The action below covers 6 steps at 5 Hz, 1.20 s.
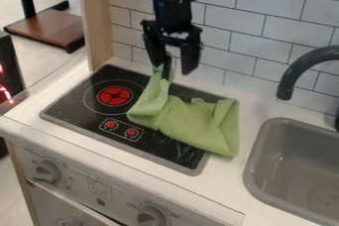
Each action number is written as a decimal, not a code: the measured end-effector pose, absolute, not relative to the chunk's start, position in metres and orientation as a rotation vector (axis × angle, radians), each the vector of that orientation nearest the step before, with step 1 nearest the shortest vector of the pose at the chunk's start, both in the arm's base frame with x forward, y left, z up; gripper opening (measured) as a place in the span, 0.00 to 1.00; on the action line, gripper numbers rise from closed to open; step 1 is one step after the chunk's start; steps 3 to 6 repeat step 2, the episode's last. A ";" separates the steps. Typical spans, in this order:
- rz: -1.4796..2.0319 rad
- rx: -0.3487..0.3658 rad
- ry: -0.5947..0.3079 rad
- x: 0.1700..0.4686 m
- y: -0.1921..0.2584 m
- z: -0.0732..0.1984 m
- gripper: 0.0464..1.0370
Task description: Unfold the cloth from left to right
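The black end effector hangs down over the back of the toy stove. It is open. The green cloth lies bunched on the stove's right part, with one thin end going up to the end effector. The gray sink is to the right.

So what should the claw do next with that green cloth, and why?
I'd probably have the claw close gently on the cloth's narrow upper end before drawing it rightward. That end reaches up to one fingertip, the fingers stand apart, and the cloth lies creased and bunched over the stove, so it seems to need a grip first.
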<state>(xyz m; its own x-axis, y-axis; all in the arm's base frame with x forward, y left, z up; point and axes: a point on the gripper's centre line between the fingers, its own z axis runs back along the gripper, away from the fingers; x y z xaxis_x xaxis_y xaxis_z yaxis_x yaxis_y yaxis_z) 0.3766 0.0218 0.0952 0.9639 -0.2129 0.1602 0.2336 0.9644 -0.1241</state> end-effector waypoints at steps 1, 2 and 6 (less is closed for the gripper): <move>-0.235 -0.142 -0.148 0.377 0.022 0.096 0.96; -0.235 -0.142 -0.150 0.377 0.022 0.096 0.96; -0.235 -0.142 -0.150 0.377 0.022 0.096 0.96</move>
